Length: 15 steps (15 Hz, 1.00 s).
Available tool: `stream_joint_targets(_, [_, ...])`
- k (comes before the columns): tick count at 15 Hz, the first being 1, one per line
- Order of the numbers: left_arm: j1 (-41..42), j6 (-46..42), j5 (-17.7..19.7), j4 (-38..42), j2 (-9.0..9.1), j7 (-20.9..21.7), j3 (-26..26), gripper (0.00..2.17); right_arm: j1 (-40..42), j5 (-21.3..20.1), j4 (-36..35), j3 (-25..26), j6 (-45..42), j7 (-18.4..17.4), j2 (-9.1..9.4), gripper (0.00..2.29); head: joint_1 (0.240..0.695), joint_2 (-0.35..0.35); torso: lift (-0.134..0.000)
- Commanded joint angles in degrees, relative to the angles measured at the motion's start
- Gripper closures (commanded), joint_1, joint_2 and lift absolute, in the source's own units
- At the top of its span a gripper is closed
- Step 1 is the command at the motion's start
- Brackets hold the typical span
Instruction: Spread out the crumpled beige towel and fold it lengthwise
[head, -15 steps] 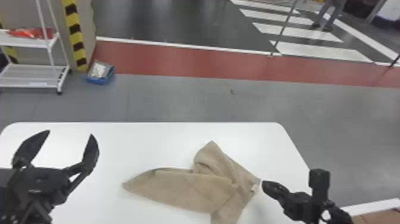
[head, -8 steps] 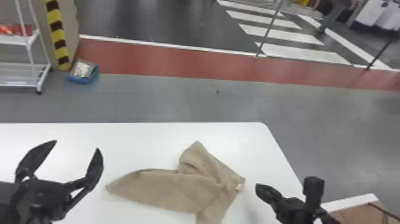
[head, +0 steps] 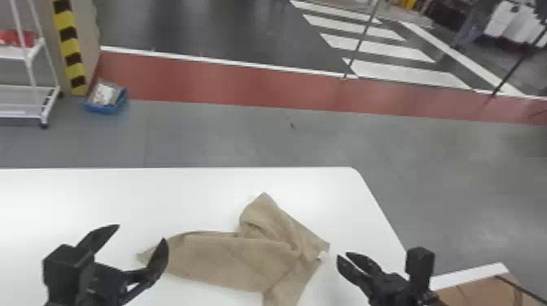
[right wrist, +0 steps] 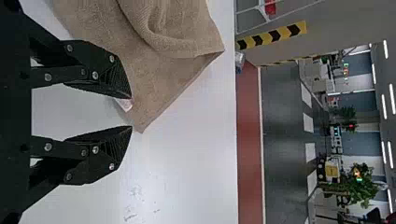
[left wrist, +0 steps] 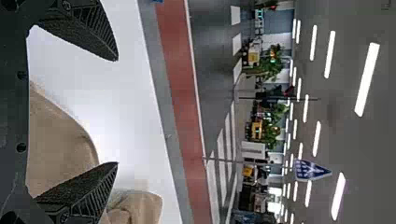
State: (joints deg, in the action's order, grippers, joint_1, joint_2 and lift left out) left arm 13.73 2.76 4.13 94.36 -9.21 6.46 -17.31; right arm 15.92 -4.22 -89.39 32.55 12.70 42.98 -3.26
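In the head view, one crumpled beige cloth towel [head: 232,260] lies on one white bench [head: 101,191] with a rounded corner. A long part of it points to the left, and another part sticks up toward the far edge. Two black end effectors are here. The left one [head: 141,233] has its two fingers wide apart, and one fingertip shows in front of the towel's left end. The right one [head: 344,255] is near the towel's right corner, with a small gap between its two fingers. On the floor past the bench is one blue tray [head: 106,109], near one white metal rack [head: 29,53].

A second ago, the left end effector was farther to the left, away from the towel; now it has come over to it. The towel has kept its shape.

In the left wrist view, the two fingers are far apart. Some towel shows between them and more past one finger. This view also has one blue three-sided sign [left wrist: 312,170], which the head view does not.

In the right wrist view, the two fingers are apart too. The towel's one small white tag [right wrist: 125,104] is right by one fingertip; I can't tell if they touch. Faint squiggly marks [right wrist: 140,203] are on the bench, and the head view doesn't show those.
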Motion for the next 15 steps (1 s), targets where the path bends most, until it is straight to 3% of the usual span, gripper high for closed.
stream_joint_targets(1, [-5.12, 1.42, 0.44, -7.35, 0.78, -0.04, -1.24, 0.09, 0.08, 0.0, -0.26, -1.0, -0.26, 0.0, 0.09, 0.77, 0.695, -0.35, 0.0])
stream_joint_targets(5, [-10.31, 10.91, 0.44, -13.85, 1.39, 2.5, -1.24, 0.36, -0.01, 0.0, -0.26, -1.35, -0.96, 0.0, 0.09, 0.77, 0.695, -0.35, 0.0])
stream_joint_targets(7, [-11.18, 16.71, -0.26, -13.85, 1.48, 3.47, -0.98, 0.36, -0.45, -0.09, -0.35, -1.61, -0.96, 0.0, 0.09, 0.77, 0.695, -0.35, 0.0])
stream_joint_targets(11, [-11.98, 19.17, 0.0, -14.2, 1.48, 4.88, -0.27, 0.42, -1.33, -0.62, -0.26, -3.11, -0.96, -0.35, 0.18, 0.77, 0.695, -0.35, 0.0])
stream_joint_targets(14, [-12.33, 19.52, 0.44, -15.08, 1.48, 5.14, -0.1, 0.65, -1.68, -0.88, -0.26, -3.37, -0.61, -0.53, 0.09, 0.77, 0.695, -0.35, 0.0])
stream_joint_targets(15, [-12.24, 19.7, 0.44, -14.99, 1.48, 5.58, -0.1, 0.82, -1.68, -0.97, -0.26, -3.28, -0.61, -0.62, 0.18, 0.77, 0.695, -0.35, 0.0])
